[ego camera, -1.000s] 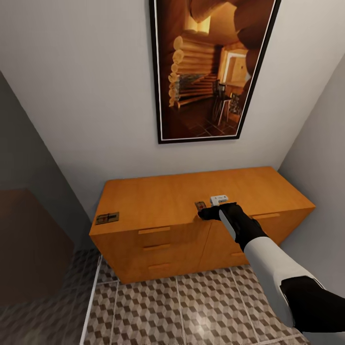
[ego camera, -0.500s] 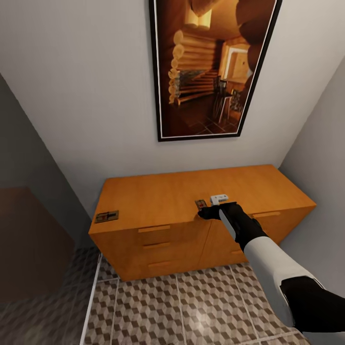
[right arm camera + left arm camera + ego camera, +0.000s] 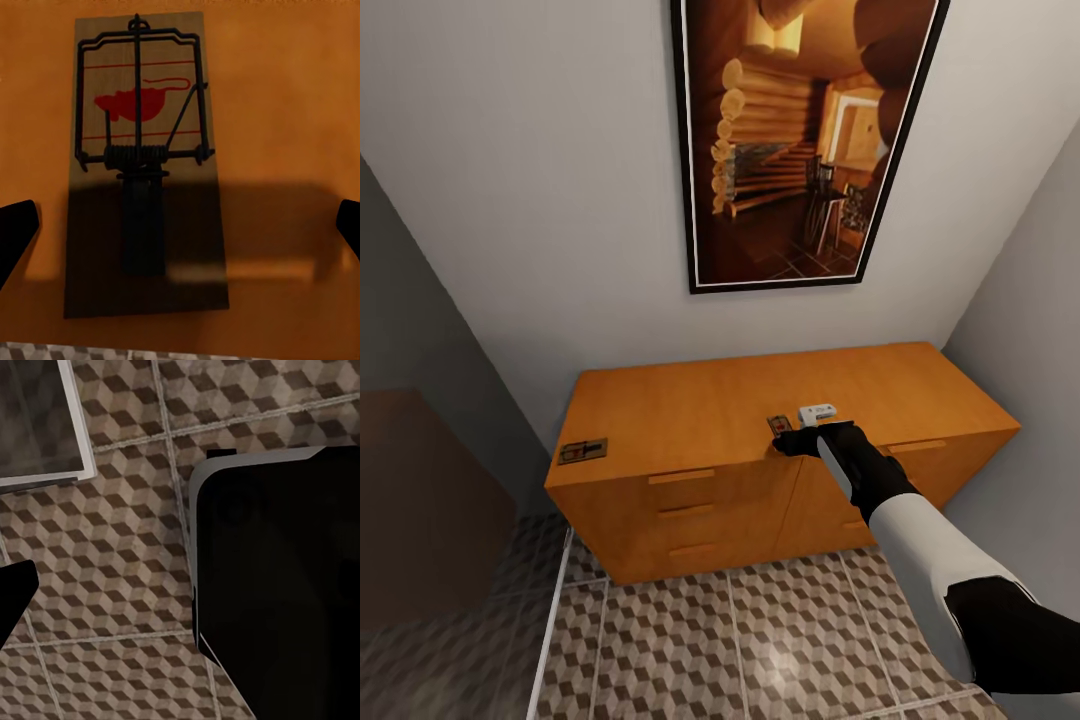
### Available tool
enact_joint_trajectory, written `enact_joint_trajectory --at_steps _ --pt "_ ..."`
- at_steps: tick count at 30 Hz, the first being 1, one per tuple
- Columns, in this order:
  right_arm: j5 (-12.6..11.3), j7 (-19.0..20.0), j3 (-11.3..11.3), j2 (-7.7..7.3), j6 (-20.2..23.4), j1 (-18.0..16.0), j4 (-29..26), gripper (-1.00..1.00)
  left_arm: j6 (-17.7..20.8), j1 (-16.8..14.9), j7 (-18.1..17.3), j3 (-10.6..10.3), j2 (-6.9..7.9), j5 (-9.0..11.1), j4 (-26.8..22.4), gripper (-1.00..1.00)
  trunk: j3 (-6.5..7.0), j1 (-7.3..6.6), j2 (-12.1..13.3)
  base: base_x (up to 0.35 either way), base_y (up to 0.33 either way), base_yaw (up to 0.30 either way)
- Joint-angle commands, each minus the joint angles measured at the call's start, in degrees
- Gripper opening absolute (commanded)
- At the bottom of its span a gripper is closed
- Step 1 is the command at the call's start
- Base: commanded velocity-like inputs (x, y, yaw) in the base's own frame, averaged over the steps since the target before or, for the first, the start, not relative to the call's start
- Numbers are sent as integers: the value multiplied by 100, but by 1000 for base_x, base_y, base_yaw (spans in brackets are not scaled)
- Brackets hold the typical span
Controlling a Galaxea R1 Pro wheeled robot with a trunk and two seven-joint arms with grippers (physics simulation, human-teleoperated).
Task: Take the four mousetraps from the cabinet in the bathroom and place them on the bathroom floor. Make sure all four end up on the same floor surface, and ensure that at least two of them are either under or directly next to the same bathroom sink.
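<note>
The orange-brown cabinet (image 3: 690, 410) stands against the wall. One mousetrap (image 3: 582, 451) lies at its top's front left corner. A second mousetrap (image 3: 777, 426) lies near the front edge in the middle, right at my right gripper (image 3: 788, 442). In the right wrist view this mousetrap (image 3: 142, 165) lies flat on the cabinet top (image 3: 285, 112), its red spot at the far end, and my right gripper (image 3: 180, 229) is open with one fingertip (image 3: 15, 232) on each side of the board's near end. My left gripper shows one fingertip (image 3: 13, 598) above the cube-patterned bathroom floor (image 3: 112, 547). The sink is out of view.
A small white object (image 3: 818, 412) sits on the cabinet just to the right of the second trap. A framed picture (image 3: 805, 140) hangs above. A grey wall (image 3: 1030, 330) closes the right side and a dark brown panel (image 3: 420, 500) the left. Patterned floor (image 3: 760, 640) lies in front.
The head view has shifted very slightly. My right gripper stays open at the mousetrap near the cabinet's front edge.
</note>
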Motion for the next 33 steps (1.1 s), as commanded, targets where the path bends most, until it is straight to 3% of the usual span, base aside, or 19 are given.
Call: enact_joint_trajectory --at_steps 1,20,21,33 --pt "-39 -1 12 -4 24 0 74 100 -39 -11 30 -27 -1 -12 24 100 -11 5 -7 0 0 0" --pt "-39 -6 11 -19 -34 12 73 100 -41 -11 30 -27 0 -12 24 100 -12 5 -7 0 0 0" --pt "-39 -7 11 -20 -38 13 73 -100 -40 -11 30 -28 0 -12 24 100 -12 5 -7 0 0 0" --pt "-30 -10 11 -21 -61 13 74 -100 -39 -11 30 -28 -1 -12 24 100 -12 5 -7 0 0 0"
